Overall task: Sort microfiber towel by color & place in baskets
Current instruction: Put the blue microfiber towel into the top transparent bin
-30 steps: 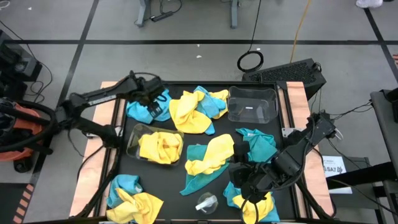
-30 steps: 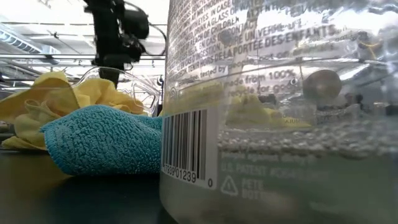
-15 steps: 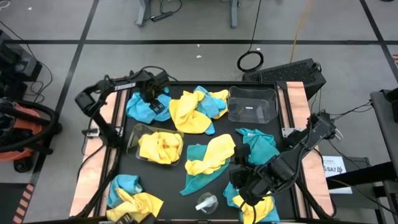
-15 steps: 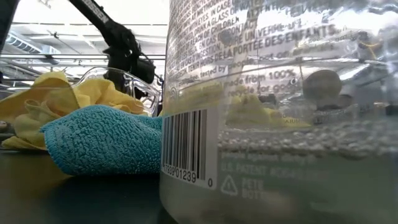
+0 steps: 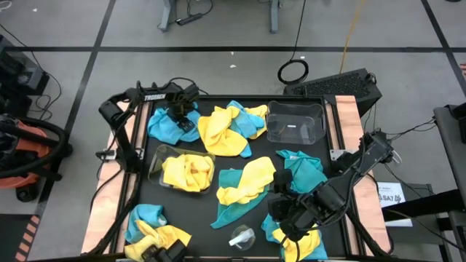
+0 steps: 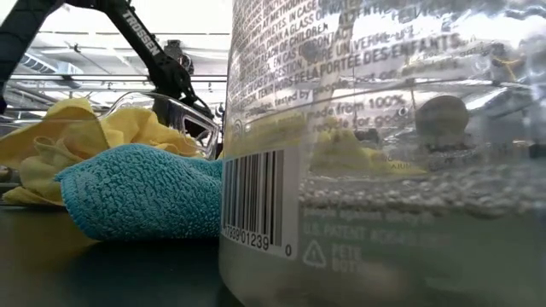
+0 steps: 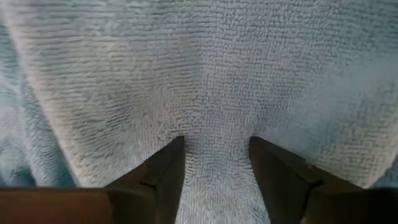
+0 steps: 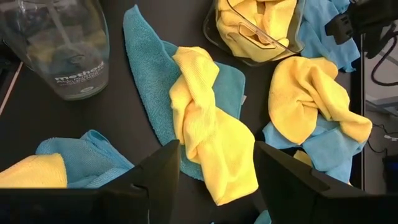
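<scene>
Yellow and teal towels lie scattered over the black table. My left gripper [image 5: 180, 116] [image 7: 217, 155] points down, open, at the teal towel [image 5: 164, 128] [image 7: 217, 74] in the far left corner. My right gripper [image 5: 285, 218] [image 8: 217, 180] is open and hovers near the table's right near corner. It faces a yellow towel [image 8: 208, 130] draped on a teal one at mid-table. One clear basket [image 5: 295, 109] stands bare at the far right. The other basket [image 5: 154, 164] holds a yellow towel. My left gripper comes from above, pointing down, with its open fingers [image 7: 165, 171] pushed into the top of the teal towel. A ridge of cloth [image 7: 217, 146] rises between the fingers. The towel lies on the table.
A clear plastic bottle [image 5: 242, 236] [image 6: 384, 153] stands at the near edge and fills most of the low view. Towel heaps sit at the near left [image 5: 153, 229] and near right [image 5: 298, 244]. More towels [image 5: 229, 124] lie between the baskets. Wooden rails edge the table.
My left arm has folded, its elbow swinging in toward the table's far left corner. Meanwhile its gripper stayed over the far left teal towel. The towels have kept their places.
</scene>
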`<state>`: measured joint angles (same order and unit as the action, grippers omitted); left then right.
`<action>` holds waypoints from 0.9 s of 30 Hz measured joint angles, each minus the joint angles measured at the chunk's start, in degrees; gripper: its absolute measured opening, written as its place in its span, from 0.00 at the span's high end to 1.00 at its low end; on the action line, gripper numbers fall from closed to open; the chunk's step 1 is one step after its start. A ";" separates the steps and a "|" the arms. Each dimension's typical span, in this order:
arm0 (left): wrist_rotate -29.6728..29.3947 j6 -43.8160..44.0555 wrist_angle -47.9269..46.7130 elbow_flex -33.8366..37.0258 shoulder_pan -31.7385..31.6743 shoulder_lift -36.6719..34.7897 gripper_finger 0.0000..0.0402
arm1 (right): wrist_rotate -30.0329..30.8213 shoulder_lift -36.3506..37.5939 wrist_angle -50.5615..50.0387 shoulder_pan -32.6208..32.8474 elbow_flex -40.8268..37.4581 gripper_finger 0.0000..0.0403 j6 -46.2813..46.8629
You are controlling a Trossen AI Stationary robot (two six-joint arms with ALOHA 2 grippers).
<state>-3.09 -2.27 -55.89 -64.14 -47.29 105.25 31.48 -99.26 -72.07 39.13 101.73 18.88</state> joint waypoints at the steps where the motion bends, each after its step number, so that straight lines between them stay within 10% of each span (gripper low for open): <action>1: 0.07 -0.02 -0.02 -0.04 0.00 0.40 0.59 | -0.01 0.00 0.01 0.00 0.00 0.51 0.04; 9: -0.03 -1.68 -0.56 -0.44 0.46 1.24 0.97 | -0.02 0.00 0.61 0.03 0.00 0.51 0.18; 27: -0.51 -2.55 -7.72 -6.06 4.11 -17.29 1.00 | 3.24 0.00 2.18 -0.16 0.00 0.51 -2.33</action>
<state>-3.60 -4.82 -63.61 -70.20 -43.18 87.96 34.72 -99.26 -69.89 38.98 101.73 16.55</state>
